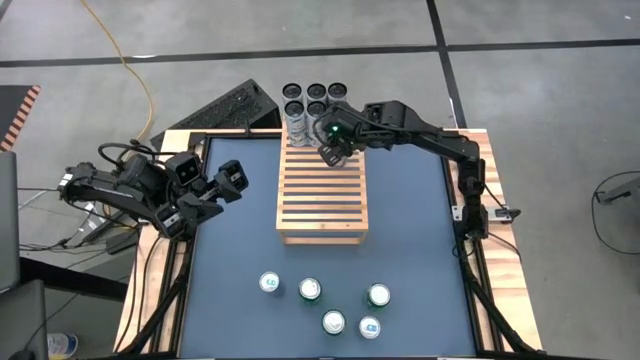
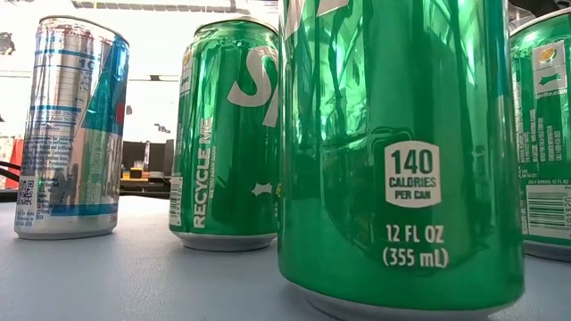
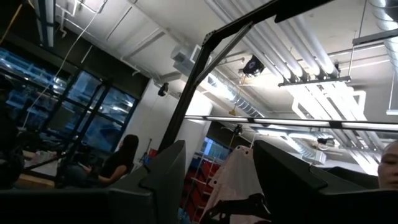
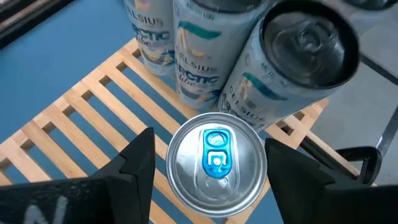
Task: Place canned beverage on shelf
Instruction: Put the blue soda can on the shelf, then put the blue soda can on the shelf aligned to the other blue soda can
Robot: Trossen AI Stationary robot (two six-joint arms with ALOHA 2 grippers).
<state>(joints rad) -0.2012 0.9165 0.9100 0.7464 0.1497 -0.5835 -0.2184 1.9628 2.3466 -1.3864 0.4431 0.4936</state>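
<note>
A silver blue-tabbed can (image 4: 216, 160) is seen upright on the shelf (image 1: 322, 195) beside the tall cans (image 1: 312, 103), the right gripper (image 4: 208, 163) fingers still closed around it, the left gripper (image 1: 232, 180) parked half-open over the tabletop (image 1: 230, 270).

Grey concrete floor (image 1: 520, 25) with dark seams, white pipe-lined ceiling (image 3: 311, 56), tall dark windows (image 3: 93, 112).
</note>
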